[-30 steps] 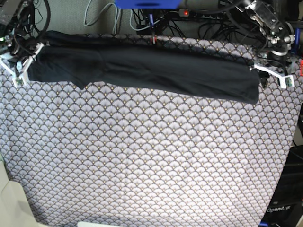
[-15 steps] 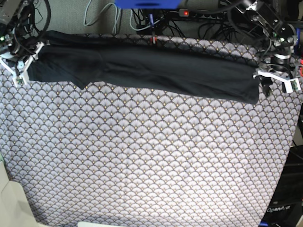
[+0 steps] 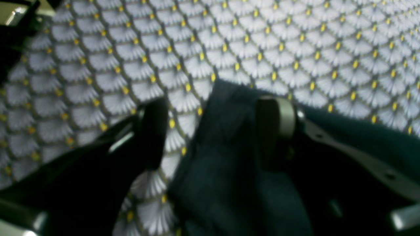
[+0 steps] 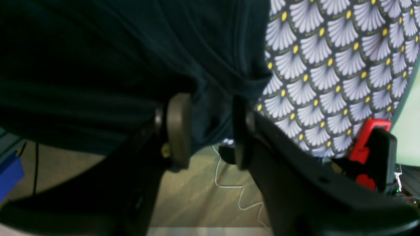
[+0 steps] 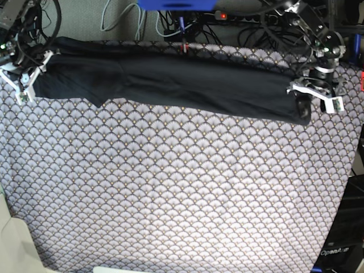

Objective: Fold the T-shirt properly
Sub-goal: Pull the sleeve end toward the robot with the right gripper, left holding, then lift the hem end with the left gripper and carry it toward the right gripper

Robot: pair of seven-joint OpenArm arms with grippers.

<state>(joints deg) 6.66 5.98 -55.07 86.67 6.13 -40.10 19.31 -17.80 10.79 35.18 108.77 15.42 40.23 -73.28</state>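
Note:
The black T-shirt [image 5: 170,79] lies folded into a long band across the far side of the table. My left gripper [image 5: 314,98] is open at its right end. In the left wrist view [image 3: 213,127] the shirt's corner [image 3: 226,157] lies between the two fingers, and one finger [image 3: 274,121] rests over the cloth. My right gripper [image 5: 24,79] is open at the shirt's left end, by the table's far left corner. In the right wrist view [image 4: 210,131] a hanging edge of the shirt [image 4: 98,49] sits between the pads, which stand apart.
The grey fan-patterned tablecloth [image 5: 182,187] covers the whole table. Cables and a power strip [image 5: 227,17] run behind the far edge, with a blue object [image 5: 176,4] above. A red clamp [image 4: 374,141] holds the cloth at the table edge; floor shows below.
My left gripper has moved left, from beside the shirt's right end to over it. My right gripper has hardly moved. The shirt lies as before.

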